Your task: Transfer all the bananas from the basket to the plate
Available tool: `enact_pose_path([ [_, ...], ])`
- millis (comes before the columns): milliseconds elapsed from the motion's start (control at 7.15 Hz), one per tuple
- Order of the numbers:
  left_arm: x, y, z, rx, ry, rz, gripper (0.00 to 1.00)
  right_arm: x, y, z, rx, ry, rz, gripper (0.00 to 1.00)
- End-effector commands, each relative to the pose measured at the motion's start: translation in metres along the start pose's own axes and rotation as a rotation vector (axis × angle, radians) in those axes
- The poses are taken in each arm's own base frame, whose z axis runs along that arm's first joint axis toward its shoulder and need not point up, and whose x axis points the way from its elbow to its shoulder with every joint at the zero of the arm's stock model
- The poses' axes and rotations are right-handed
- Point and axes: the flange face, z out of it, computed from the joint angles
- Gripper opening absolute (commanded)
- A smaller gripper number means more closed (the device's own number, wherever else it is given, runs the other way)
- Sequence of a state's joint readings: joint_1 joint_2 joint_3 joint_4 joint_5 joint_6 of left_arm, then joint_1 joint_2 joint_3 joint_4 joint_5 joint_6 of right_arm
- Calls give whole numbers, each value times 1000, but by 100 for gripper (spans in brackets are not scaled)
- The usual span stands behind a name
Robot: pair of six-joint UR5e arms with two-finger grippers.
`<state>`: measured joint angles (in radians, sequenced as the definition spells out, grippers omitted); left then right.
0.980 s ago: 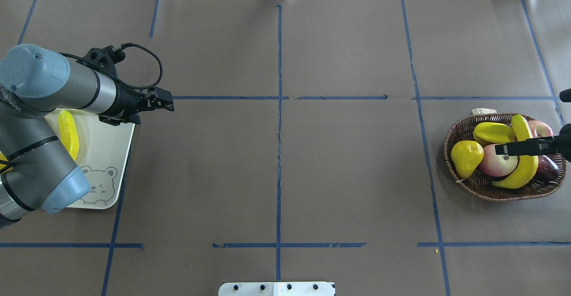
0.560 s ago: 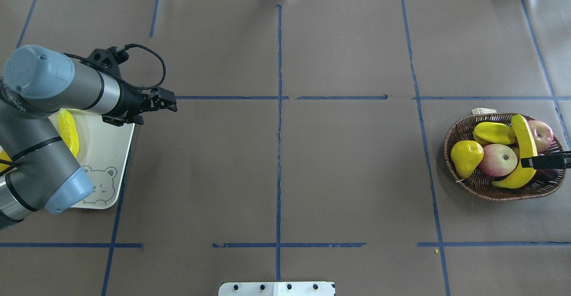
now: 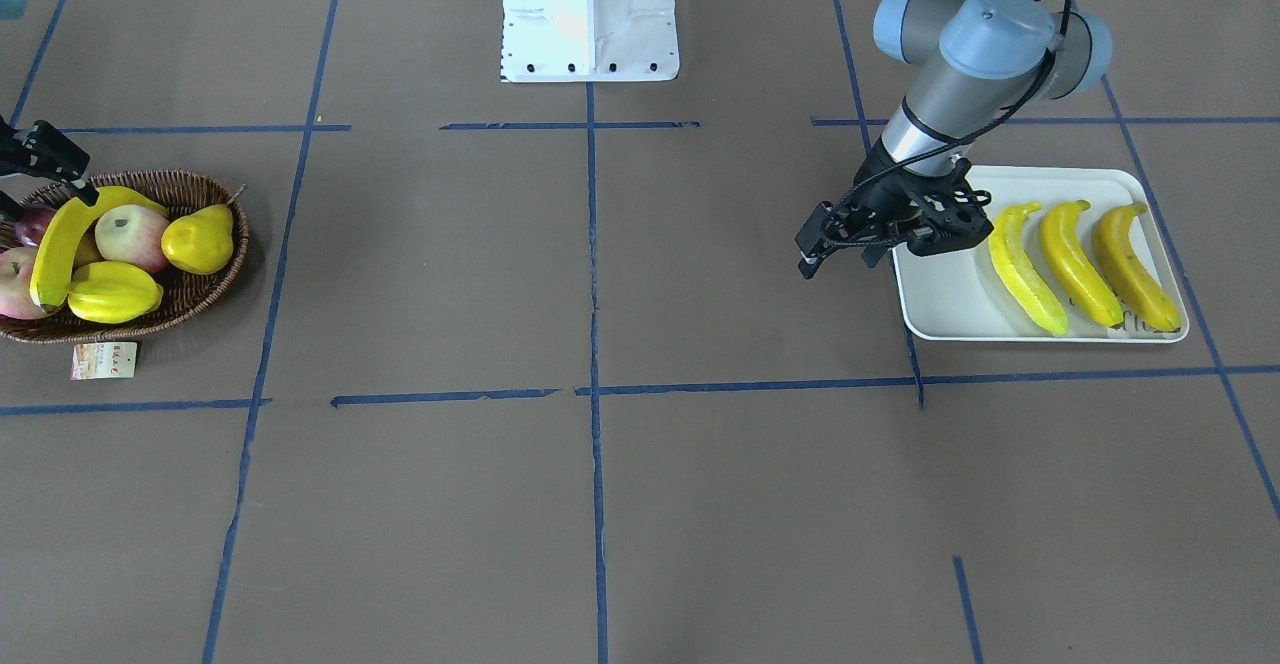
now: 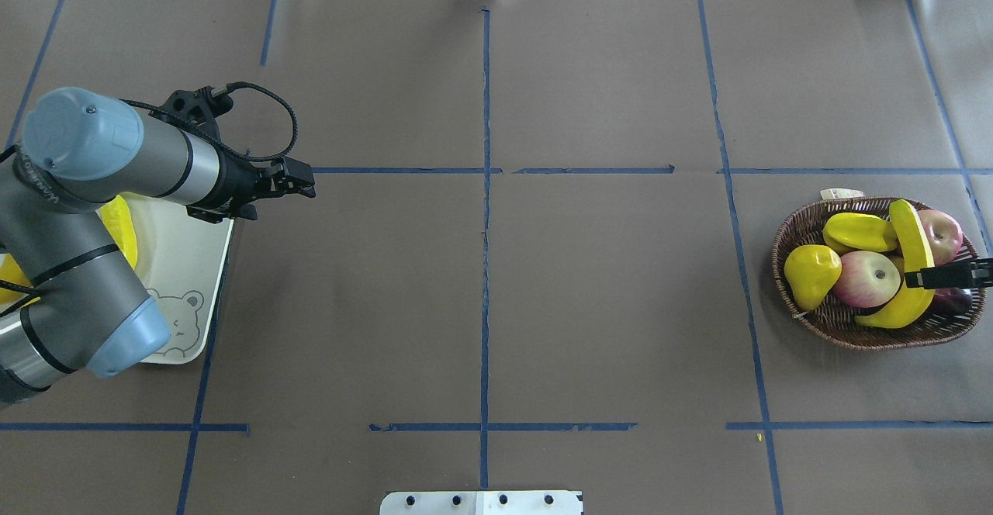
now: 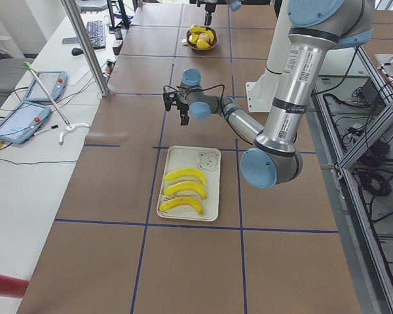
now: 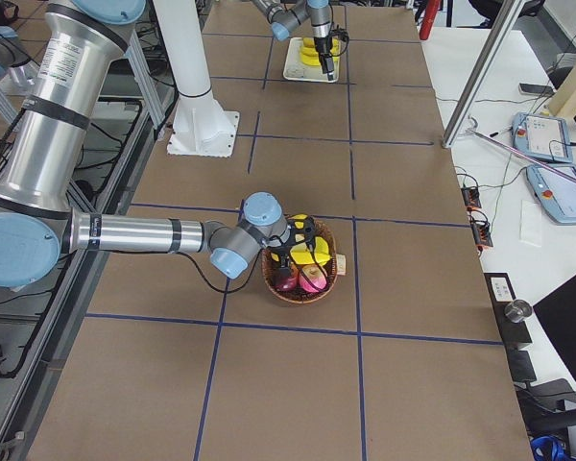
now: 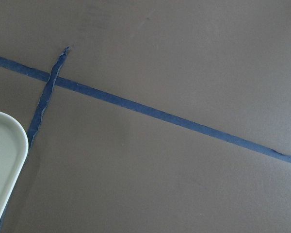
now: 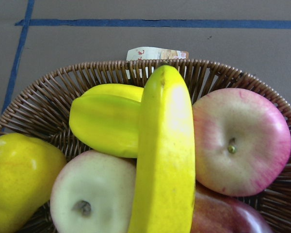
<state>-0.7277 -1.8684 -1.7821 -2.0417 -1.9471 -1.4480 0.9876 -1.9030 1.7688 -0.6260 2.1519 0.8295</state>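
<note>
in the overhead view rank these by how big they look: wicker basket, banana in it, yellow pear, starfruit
1. oval dark brown woven wicker basket
2. long curved yellow banana
3. round yellow pear and ridged yellow starfruit look about alike; the starfruit is partly hidden, so unranked.

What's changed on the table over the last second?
The right gripper drew back from over the pink apple toward the robot's right and now sits across the banana in the basket. The left gripper eased slightly away from the plate. Everything else stayed put.
</note>
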Motion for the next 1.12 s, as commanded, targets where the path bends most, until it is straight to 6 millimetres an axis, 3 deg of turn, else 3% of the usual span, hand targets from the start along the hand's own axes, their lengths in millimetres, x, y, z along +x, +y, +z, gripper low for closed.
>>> enact_pose_path([
  [0, 1, 0, 0, 1, 0, 0, 100, -4, -12, 10, 3, -5, 3, 99],
  [140, 1, 0, 0, 1, 0, 0, 100, -6, -14, 11, 2, -9, 2, 99],
  [280, 2, 1, 0, 1, 3, 2, 100, -5, -12, 11, -10, -17, 4, 90],
  [840, 0, 0, 3, 1, -3, 0, 100, -1, -7, 9, -22, -30, 5, 8],
  [980, 1, 0, 3, 3, -2, 1, 100, -4, -5, 6, -31, -48, 0, 2],
])
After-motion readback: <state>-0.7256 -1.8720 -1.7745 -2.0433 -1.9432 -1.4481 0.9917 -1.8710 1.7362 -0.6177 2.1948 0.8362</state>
